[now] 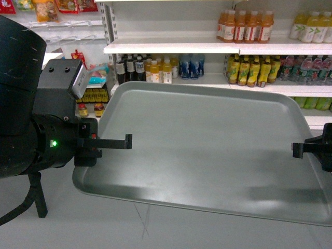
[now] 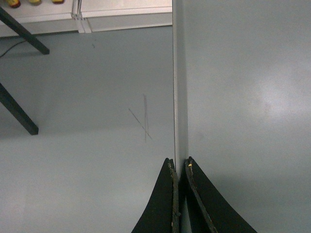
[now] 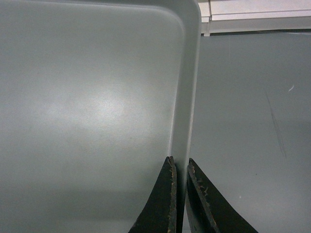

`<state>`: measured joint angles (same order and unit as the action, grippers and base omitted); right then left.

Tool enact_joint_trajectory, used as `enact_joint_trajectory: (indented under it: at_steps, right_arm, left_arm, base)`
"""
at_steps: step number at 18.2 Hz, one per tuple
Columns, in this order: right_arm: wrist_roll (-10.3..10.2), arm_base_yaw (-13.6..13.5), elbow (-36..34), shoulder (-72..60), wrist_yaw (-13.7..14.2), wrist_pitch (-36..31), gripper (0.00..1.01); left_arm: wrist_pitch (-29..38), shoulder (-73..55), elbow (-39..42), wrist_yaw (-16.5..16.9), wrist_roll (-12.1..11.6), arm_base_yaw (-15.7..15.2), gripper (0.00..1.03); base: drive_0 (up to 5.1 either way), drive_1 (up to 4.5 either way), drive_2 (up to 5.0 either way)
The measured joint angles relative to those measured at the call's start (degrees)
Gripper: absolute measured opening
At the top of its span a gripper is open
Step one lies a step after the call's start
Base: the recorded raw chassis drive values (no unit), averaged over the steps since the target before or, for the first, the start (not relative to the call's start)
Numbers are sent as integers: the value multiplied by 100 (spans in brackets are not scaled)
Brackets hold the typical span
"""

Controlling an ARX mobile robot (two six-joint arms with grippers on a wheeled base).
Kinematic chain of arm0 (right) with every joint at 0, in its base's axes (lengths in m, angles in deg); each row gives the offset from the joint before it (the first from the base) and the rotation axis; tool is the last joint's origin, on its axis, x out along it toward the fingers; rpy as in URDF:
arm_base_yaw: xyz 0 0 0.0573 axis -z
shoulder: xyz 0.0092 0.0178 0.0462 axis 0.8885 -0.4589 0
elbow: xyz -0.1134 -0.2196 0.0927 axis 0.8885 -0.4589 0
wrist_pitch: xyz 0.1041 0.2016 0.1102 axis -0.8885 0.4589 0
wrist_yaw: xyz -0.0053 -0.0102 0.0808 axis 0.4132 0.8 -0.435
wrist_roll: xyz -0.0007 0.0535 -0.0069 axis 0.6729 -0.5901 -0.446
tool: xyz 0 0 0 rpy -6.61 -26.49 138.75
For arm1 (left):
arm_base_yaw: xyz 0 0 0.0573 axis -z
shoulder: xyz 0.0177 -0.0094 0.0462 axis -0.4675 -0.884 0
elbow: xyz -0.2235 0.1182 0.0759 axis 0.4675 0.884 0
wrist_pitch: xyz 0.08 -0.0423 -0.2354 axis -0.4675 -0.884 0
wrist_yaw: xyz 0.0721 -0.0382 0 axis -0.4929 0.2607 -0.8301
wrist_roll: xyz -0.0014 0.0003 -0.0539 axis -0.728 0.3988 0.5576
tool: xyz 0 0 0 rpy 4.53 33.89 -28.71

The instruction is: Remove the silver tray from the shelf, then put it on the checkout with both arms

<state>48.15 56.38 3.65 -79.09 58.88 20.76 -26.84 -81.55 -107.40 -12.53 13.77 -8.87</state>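
Observation:
The silver tray [image 1: 207, 145] hangs level in the air above the grey floor, in front of the white shelf [image 1: 171, 47]. My left gripper [image 1: 127, 140] is shut on the rim of its left short side. In the left wrist view the gripper [image 2: 179, 162] pinches that rim, with the tray's surface [image 2: 243, 97] to the right. My right gripper [image 1: 295, 149] is shut on the opposite rim. In the right wrist view the gripper [image 3: 179, 162] clamps the edge near a rounded corner of the tray [image 3: 97, 107]. The checkout is out of view.
Drink bottles [image 1: 244, 26] fill the shelf boards behind the tray. A black leg [image 1: 36, 202] stands on the floor at the left, also seen from the left wrist [image 2: 19, 116]. The shelf's white base [image 2: 121, 19] runs along the floor.

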Motion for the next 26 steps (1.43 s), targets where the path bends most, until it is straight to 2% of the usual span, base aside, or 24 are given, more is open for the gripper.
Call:
enact_joint_trajectory:
  at_steps: [26]
  right_arm:
    - [2, -2, 2, 0, -4, -44, 3]
  left_arm:
    - [35, 4, -7, 2, -4, -9, 3]
  base:
    - [-496, 229, 259]
